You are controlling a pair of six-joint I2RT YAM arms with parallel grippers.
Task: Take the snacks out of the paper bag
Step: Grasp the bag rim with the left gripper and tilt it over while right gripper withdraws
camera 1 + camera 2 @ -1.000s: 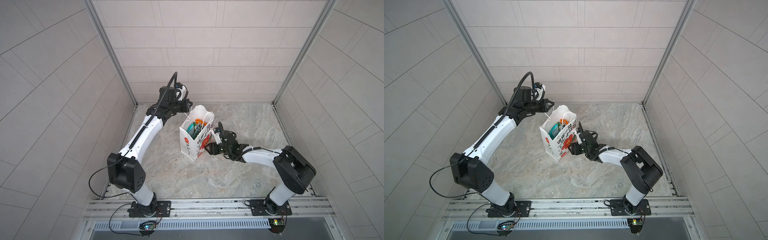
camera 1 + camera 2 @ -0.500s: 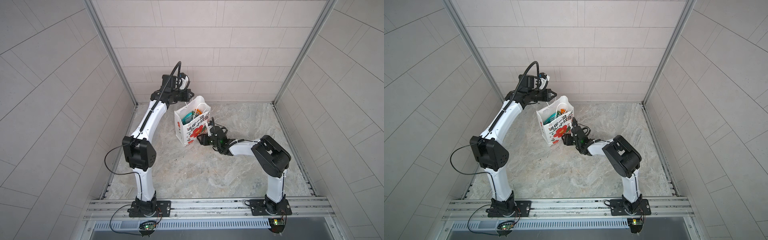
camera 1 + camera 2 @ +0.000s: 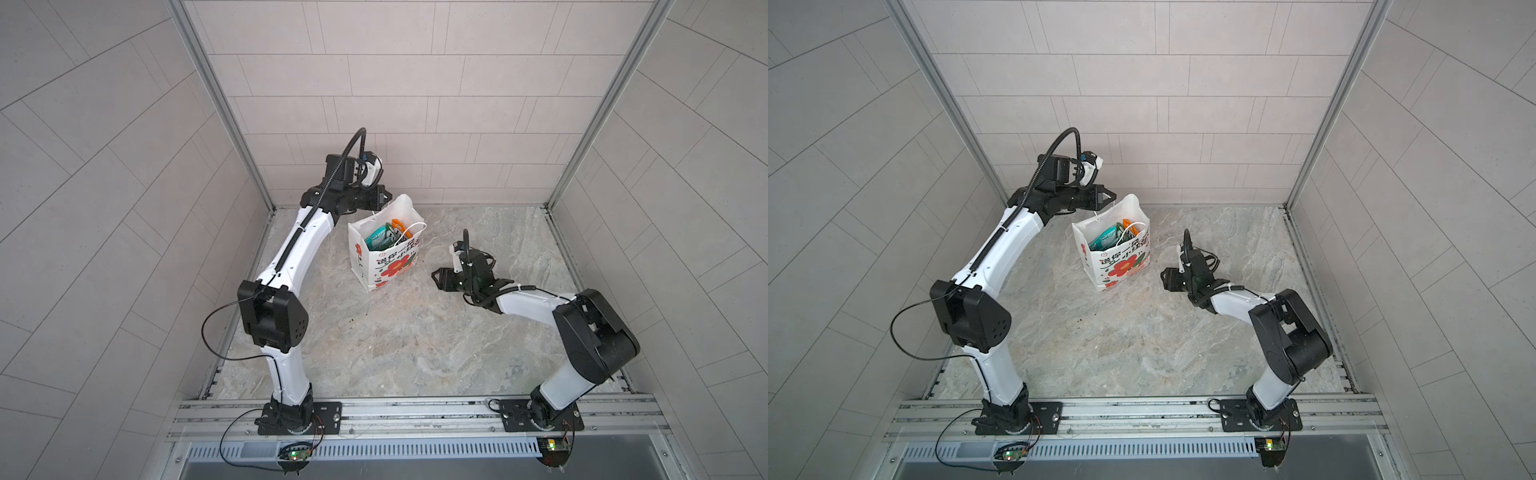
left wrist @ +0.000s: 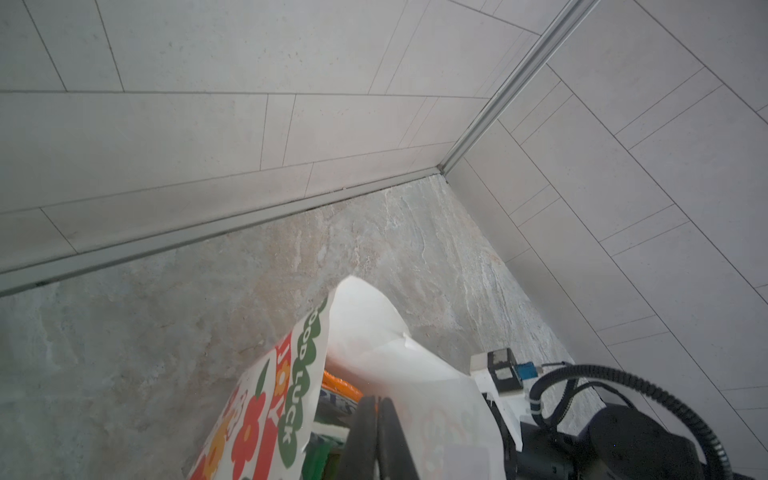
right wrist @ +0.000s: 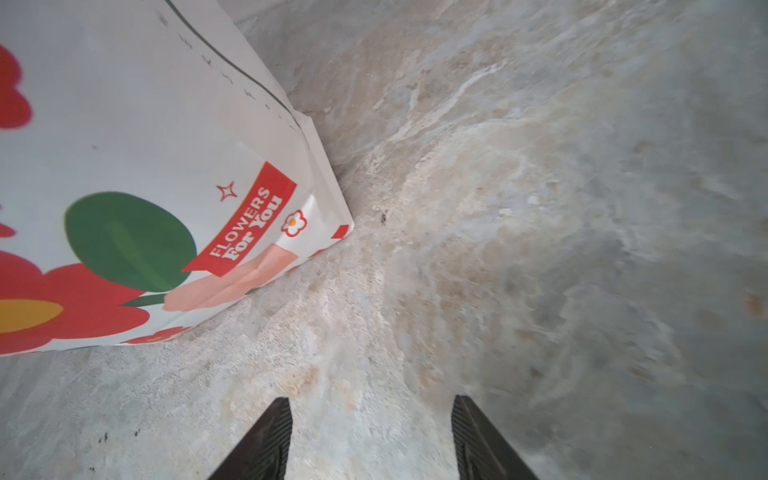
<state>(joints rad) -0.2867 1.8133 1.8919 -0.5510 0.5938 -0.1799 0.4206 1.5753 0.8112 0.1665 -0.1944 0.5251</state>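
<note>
The marble table carries everything, with walls at its far and side edges. The left arm arches up from the near-left rail towards the far edge, and the right arm lies low over the right half. The paper bag stands upright near the far edge, left of centre, its mouth open. The left gripper hangs at the bag's far rim, its fingers pressed together; a white string handle rises to them, but a pinch cannot be confirmed. The right gripper is spread over bare marble, near the bag's bottom corner but apart from it. The snacks, teal, green and orange, sit inside the bag.
</note>
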